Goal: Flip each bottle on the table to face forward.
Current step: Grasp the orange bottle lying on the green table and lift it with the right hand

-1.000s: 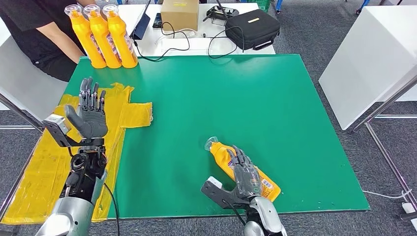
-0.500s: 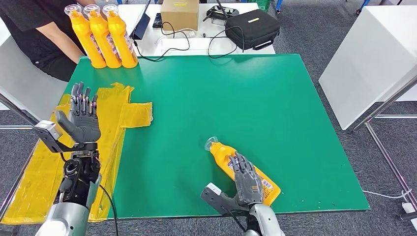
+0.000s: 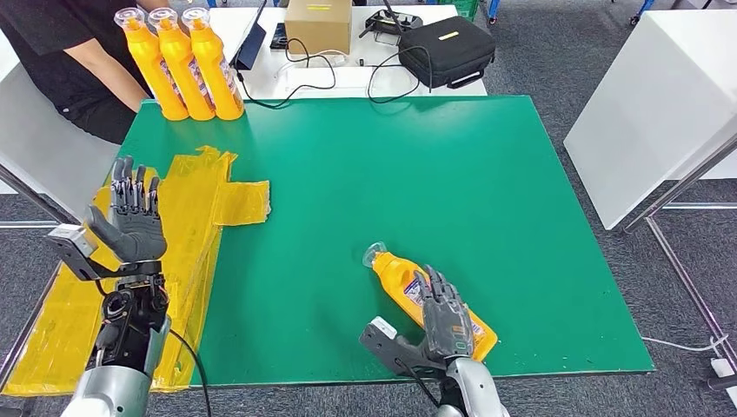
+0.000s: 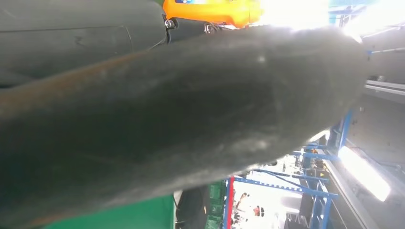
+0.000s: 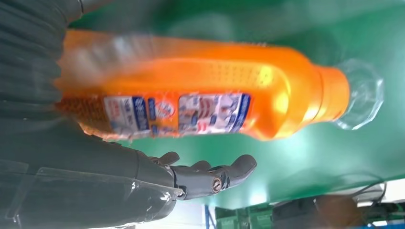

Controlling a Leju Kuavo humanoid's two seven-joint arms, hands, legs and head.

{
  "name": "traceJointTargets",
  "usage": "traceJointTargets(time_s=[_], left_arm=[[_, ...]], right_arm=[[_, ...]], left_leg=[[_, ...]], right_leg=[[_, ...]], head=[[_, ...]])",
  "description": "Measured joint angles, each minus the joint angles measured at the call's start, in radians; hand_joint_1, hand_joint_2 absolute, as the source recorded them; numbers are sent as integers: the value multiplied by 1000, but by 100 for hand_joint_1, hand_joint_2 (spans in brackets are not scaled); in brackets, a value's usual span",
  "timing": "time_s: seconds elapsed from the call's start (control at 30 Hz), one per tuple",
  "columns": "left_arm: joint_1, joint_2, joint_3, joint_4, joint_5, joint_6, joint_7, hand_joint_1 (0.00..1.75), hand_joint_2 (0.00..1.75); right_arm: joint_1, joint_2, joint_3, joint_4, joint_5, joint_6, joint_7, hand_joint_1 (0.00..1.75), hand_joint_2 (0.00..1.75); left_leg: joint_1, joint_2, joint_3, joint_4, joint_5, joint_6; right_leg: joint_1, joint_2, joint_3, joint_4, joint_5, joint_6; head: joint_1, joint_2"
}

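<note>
An orange bottle [image 3: 395, 271] with a clear cap lies on its side near the front edge of the green table [image 3: 417, 156], cap pointing away and to the left. My right hand [image 3: 446, 321] lies over its lower half with fingers stretched out, not closed around it. In the right wrist view the bottle [image 5: 215, 100] shows its label, and the fingers [image 5: 210, 176] reach along beside it. My left hand [image 3: 132, 217] is raised, fingers spread and holding nothing, over the yellow taped patch [image 3: 200, 200] at the table's left edge.
Three more orange bottles [image 3: 181, 65] stand upright in a row at the back left corner, next to a person in black [image 3: 61, 52]. Behind the table are a cardboard box [image 3: 317, 22], a black case [image 3: 445, 48] and cables. A white cabinet [image 3: 660, 95] stands to the right.
My left hand has drifted left and back toward my body, still spread. My right hand has slid slightly down the bottle toward its base. The bottle has stayed in place.
</note>
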Motion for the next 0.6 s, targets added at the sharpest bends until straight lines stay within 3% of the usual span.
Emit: traceJointTargets(time_s=[0.6], left_arm=[[27, 17, 11, 0, 8, -1, -3, 0, 0]], right_arm=[[19, 1, -56, -25, 19, 17, 2, 0, 175]], left_leg=[[0, 0, 0, 0, 0, 0]], right_leg=[[0, 0, 0, 0, 0, 0]], head=[[0, 0]])
